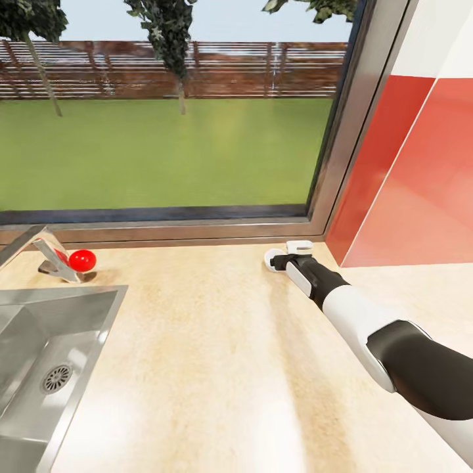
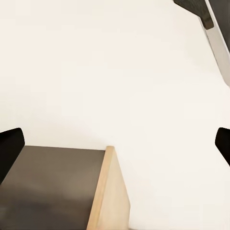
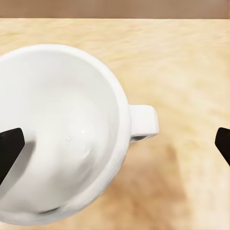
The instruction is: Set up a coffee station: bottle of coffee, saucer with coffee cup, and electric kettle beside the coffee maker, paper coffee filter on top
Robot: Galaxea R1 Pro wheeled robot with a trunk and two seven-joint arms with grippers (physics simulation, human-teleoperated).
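The coffee cup (image 1: 272,259) is small and white and stands on the kitchen countertop (image 1: 197,341) close under the window sill. My right arm reaches out to it, and my right gripper (image 1: 285,257) is right at the cup. In the right wrist view the coffee cup (image 3: 67,129) is seen from above, empty, its small handle (image 3: 143,122) to one side. My right gripper (image 3: 115,148) is open: one dark fingertip (image 3: 9,148) lies over the cup's inside, the other fingertip (image 3: 223,143) beyond the handle. My left gripper (image 2: 115,146) is open over a white surface.
A steel sink (image 1: 46,368) is set into the counter at the left, with a faucet (image 1: 39,253) and a red knob (image 1: 83,260) behind it. A red wall panel (image 1: 407,184) closes the right side. The left wrist view shows a wooden edge strip (image 2: 109,191) beside a dark panel (image 2: 52,187).
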